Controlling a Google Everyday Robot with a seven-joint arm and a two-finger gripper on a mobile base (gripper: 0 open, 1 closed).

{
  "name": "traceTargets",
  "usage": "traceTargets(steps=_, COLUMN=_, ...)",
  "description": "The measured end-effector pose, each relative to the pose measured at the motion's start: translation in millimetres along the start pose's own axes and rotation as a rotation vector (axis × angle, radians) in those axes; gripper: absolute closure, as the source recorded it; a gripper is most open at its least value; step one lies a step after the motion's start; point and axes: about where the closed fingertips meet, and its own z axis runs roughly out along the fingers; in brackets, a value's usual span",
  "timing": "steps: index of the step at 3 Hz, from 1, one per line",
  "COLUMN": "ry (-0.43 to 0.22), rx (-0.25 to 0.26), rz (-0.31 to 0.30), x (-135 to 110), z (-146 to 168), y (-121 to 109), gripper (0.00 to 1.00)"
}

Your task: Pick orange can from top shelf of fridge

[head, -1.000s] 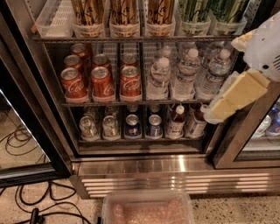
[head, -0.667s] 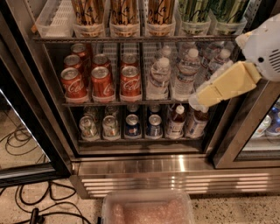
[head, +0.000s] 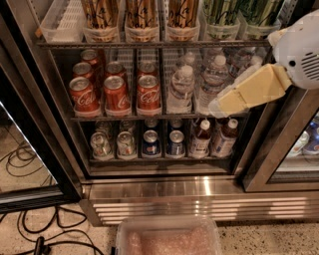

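gripper: I see it at right, in front of the water bottles on the mid rack, pointing left & down, near the top shelf. Open or closed: open.
orange can: upright in a clear tray on the top shelf, far end of the view. Two more orange ones to its left, tops cut off.
green cans: just right of it, same shelf.
red cans: mid rack, left side, 3 lanes.
fridge: door prob swung open to the left; ribbed steel base near me.
bin: clear, on floor in front of the base.
cables: on floor, near left.
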Motion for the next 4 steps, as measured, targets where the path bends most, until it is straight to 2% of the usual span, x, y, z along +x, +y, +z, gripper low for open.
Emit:
traceTargets(steps=1, ry=-0.074, rx=0.007, rz=0.006, x=8, z=17, y=12, gripper=0.19)
traceTargets(steps=2, ry=-0.22, rx=-0.008, rz=-0.022, x=-27, z=31, y=20, gripper=0.4)
traceTargets(steps=3, ry=-0.317, rx=0.011, rz=-0.073, x=-62, z=28, y=22, gripper=0.27)
traceTargets(steps=4, ry=-0.292, rx=0.027, rz=-0.076, x=-57, z=19, y=25, gripper=0.04)
